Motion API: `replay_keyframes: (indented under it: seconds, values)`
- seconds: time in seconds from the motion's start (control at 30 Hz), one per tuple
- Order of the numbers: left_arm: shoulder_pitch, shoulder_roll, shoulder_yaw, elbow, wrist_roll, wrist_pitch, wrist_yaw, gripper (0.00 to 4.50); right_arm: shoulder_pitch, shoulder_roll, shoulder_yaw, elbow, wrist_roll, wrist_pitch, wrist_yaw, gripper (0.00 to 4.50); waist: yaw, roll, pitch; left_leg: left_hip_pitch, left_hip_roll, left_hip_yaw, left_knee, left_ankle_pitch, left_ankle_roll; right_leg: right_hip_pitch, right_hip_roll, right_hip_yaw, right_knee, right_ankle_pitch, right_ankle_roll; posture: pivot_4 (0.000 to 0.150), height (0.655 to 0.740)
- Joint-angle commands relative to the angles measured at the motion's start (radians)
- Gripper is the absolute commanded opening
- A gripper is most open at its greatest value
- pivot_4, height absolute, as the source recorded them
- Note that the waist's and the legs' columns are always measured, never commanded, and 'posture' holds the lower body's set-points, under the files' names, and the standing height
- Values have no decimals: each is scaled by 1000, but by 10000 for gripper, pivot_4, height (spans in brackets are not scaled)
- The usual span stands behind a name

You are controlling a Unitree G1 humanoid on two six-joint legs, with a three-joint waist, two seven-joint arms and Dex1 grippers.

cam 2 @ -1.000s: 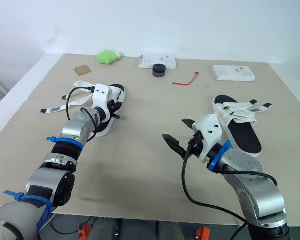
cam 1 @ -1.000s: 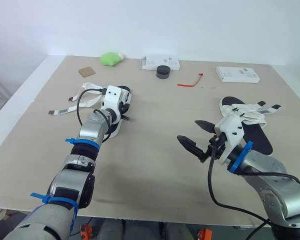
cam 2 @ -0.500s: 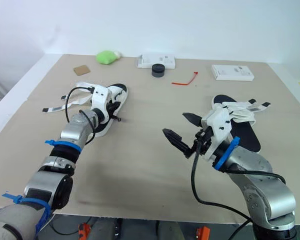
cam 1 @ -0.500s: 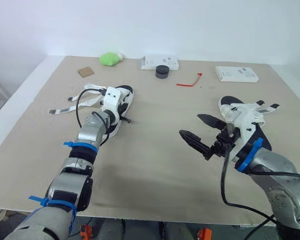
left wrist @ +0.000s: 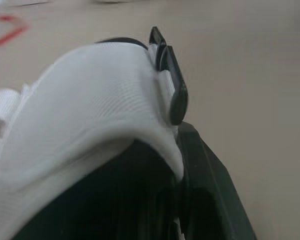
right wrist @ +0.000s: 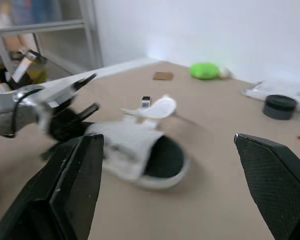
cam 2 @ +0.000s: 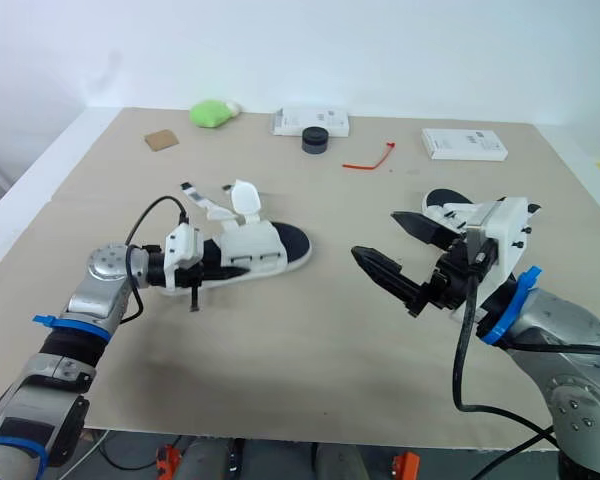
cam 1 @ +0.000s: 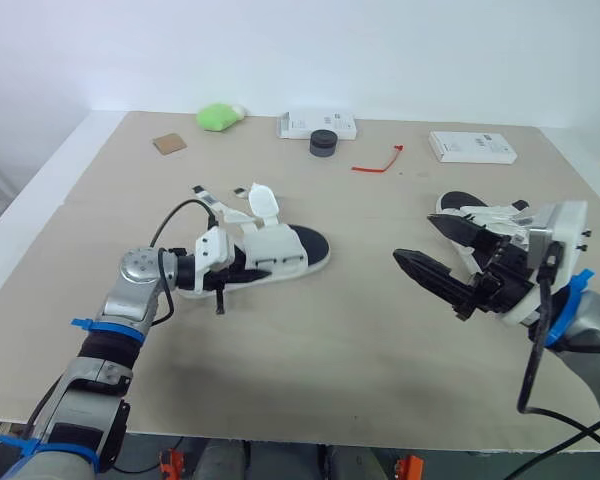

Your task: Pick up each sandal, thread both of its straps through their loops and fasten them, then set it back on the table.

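Observation:
A white sandal with a black sole [cam 1: 280,252] lies across the table's middle left, its toe towards the right and its loose straps [cam 1: 258,200] standing up. My left gripper [cam 1: 236,272] is shut on the sandal's heel end. In the left wrist view a white strap [left wrist: 90,100] and a black finger [left wrist: 205,170] are close up. My right gripper [cam 1: 413,239] hovers open at mid right, pointing at that sandal [right wrist: 145,150]. The second sandal [cam 1: 462,206] lies behind it, partly hidden.
Along the far edge sit a green lump [cam 1: 220,117], a brown card [cam 1: 166,144], a white box [cam 1: 317,125] with a black round tin [cam 1: 322,143], a red tie [cam 1: 378,163] and another white box [cam 1: 472,147].
My left arm has drawn the sandal back and turned it, so its toe now points right and its straps stand up. My right gripper has swung right and now faces that sandal.

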Motion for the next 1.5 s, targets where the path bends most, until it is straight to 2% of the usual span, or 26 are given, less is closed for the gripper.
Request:
replay_keyframes:
  seconds: [0.03, 0.13, 0.3, 0.5, 0.77, 0.9, 0.93, 1.0, 1.2, 1.27, 1.3, 1.5]
  values:
    - [23, 38, -41, -120, -106, -26, -211, 491, 13, -37, -31, 11, 18, 1, 28, 45000, 0, 0, 0, 0, 0, 0, 0, 0, 0, 0, 0, 0, 0, 0, 0, 1500, 7400]
    - [38, 93, -114, -161, -164, -25, -241, 491, 17, -59, -17, 28, 26, 16, 49, 45000, 0, 0, 0, 0, 0, 0, 0, 0, 0, 0, 0, 0, 0, 0, -1, 1500, 7400]
    - [49, 105, -179, -163, -196, -45, -241, 491, 21, -85, -4, 62, 30, 36, 77, 45000, 0, 0, 0, 0, 1, 0, 1, 0, 0, 0, 1, 0, 0, -2, 3, 1500, 7400]
    - [49, 16, -170, -111, -137, -42, -214, 491, 7, -96, 7, 84, 25, 38, 82, 45000, 4, 0, 0, 0, 1, 0, 3, 0, 1, 0, 1, 0, 0, -2, 3, 1500, 7400]
    - [59, -29, -168, -136, -89, 36, -139, 491, 30, -125, 26, 74, 14, 53, 112, 45000, 4, 2, -1, 0, 1, 0, 3, 0, 1, 1, 1, 0, 0, -2, 5, 1500, 7400]
    - [51, -45, -176, -150, -60, 98, -86, 491, 52, -184, 149, 107, -124, 16, 179, 45000, 4, 6, -4, 0, 0, 0, 3, 0, 1, 2, 0, 0, 0, -3, 6, 1500, 7400]
    - [52, -47, -176, -154, -54, 106, -80, 0, 46, -191, 174, 123, -149, 3, 196, 39933, 5, 6, -4, 1, 0, 0, 4, 1, 2, 3, 0, 0, 0, -3, 6, 1500, 7400]
    - [57, -51, -175, -170, -52, 128, -77, 0, 13, -196, 233, 175, -217, -26, 220, 35604, 4, 6, -4, 1, 0, 0, 4, 1, 2, 3, 0, 0, 0, -3, 6, 1500, 7400]
    - [68, -58, -177, -191, -58, 154, -105, 0, -122, -204, 379, 344, -310, -97, 406, 12703, 3, 7, -4, 1, -1, 0, 5, 1, 3, 2, -1, 0, 0, -2, 6, 1500, 7400]
    - [70, -59, -176, -190, -51, 145, -107, 0, -162, -203, 423, 383, -344, -114, 452, 2740, 4, 7, -4, 1, -1, 0, 4, 1, 3, 2, 0, 0, 0, -2, 6, 1500, 7400]
    - [71, -59, -176, -190, -51, 145, -110, 0, -176, -204, 441, 396, -361, -124, 473, 630, 4, 7, -4, 1, -1, 0, 4, 1, 3, 2, 0, 0, 0, -3, 7, 1500, 7400]
    - [65, -67, -180, -166, -34, 133, -116, 0, -295, -187, 571, 499, -472, -168, 575, 630, 4, 7, -4, 1, -1, 0, 3, 1, 3, 2, 0, 1, 0, -4, 7, 1500, 7400]
